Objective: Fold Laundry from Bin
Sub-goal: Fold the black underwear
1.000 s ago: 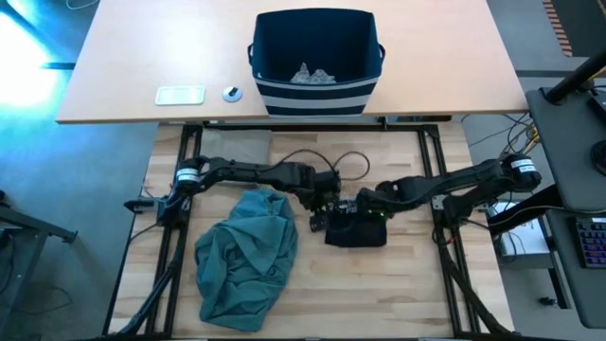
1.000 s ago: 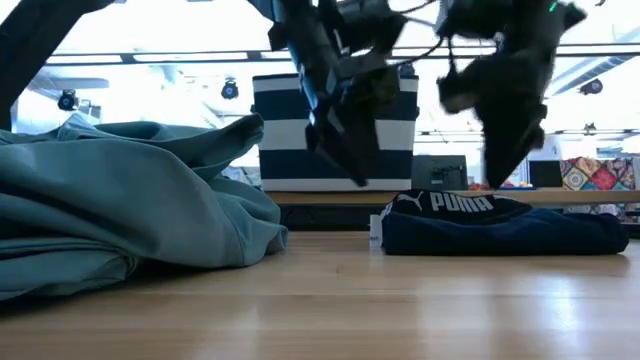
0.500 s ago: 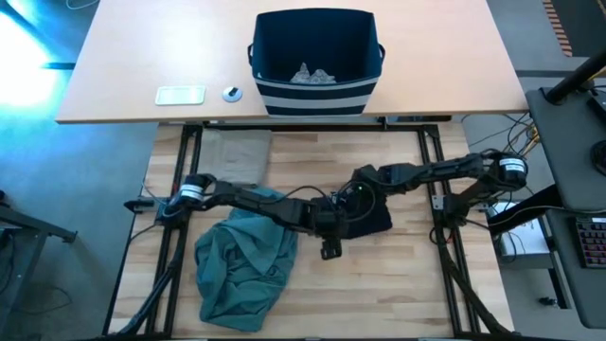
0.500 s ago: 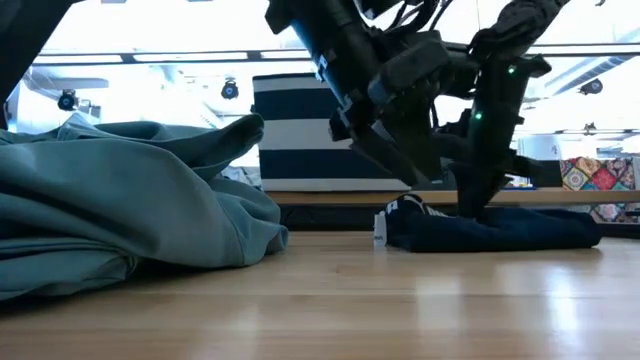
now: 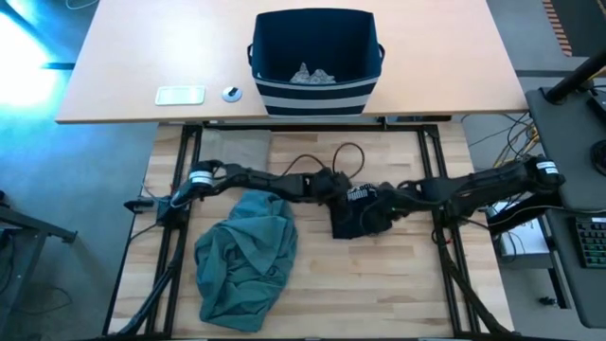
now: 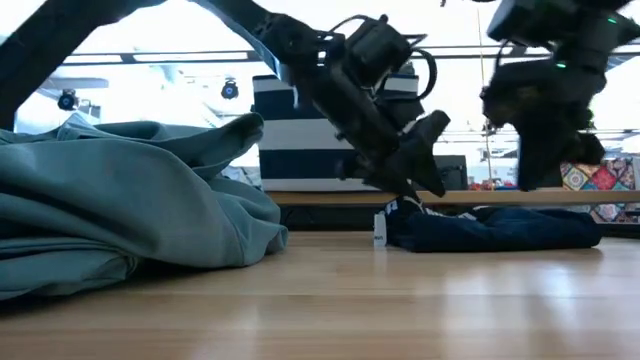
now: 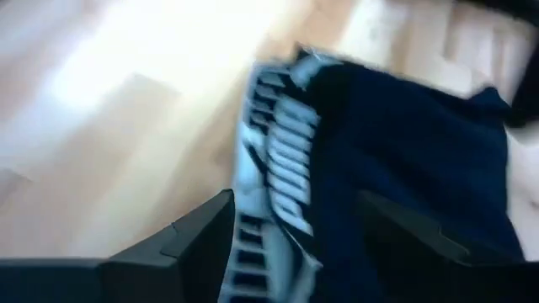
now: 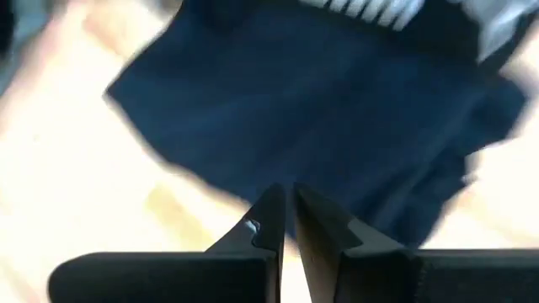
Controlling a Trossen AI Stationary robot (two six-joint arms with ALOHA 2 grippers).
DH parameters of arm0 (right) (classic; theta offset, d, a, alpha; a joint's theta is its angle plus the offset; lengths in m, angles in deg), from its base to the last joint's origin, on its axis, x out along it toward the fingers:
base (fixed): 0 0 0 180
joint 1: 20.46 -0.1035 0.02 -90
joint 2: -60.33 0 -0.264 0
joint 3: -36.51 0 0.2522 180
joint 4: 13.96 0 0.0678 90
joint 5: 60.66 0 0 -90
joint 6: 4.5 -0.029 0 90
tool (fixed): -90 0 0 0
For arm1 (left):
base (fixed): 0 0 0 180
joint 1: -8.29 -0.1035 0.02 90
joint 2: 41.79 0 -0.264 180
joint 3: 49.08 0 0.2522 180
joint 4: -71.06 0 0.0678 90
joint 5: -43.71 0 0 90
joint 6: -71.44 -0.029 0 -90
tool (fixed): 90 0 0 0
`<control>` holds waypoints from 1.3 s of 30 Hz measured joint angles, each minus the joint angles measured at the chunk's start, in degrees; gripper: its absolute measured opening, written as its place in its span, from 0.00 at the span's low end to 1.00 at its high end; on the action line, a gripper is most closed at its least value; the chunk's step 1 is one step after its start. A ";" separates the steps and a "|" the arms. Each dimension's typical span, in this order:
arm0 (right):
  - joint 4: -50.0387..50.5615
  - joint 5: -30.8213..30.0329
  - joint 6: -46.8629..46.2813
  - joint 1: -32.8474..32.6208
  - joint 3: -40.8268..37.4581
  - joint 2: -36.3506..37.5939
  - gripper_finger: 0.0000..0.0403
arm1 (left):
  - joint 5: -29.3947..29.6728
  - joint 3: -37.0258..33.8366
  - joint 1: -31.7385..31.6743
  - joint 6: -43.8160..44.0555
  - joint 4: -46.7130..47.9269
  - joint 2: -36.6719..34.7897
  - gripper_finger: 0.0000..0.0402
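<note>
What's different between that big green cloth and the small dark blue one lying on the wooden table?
The teal-green garment is much larger and lies in a loose, crumpled heap; the navy garment is a small, low, compact bundle. The navy one carries white lettering, while the teal one looks plain. Both grippers work at the navy piece, the left gripper open over it and the right gripper shut; the teal one lies untouched. Both rest on the same wooden table.

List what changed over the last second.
The right gripper closed empty and lifted off the navy garment. The left gripper swung over its lettered edge, open. The garment got more rumpled. Teal garment and bin stayed put.
</note>
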 joint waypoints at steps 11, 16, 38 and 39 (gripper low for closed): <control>-10.98 -4.34 -6.21 -6.69 -9.99 -2.69 0.06 | 3.74 0.03 -8.82 0.00 7.92 0.80 0.58; -9.30 -10.63 -1.17 -2.75 -9.67 -3.06 0.06 | 3.35 0.01 -10.81 -1.69 15.81 0.82 0.58; -27.21 5.41 32.29 31.05 1.64 -15.38 0.05 | 0.91 -0.45 -3.40 -2.16 23.22 -7.14 0.58; -29.02 7.24 32.72 32.62 1.69 -17.73 0.06 | 0.52 -0.60 -3.35 -2.15 23.81 -6.06 0.58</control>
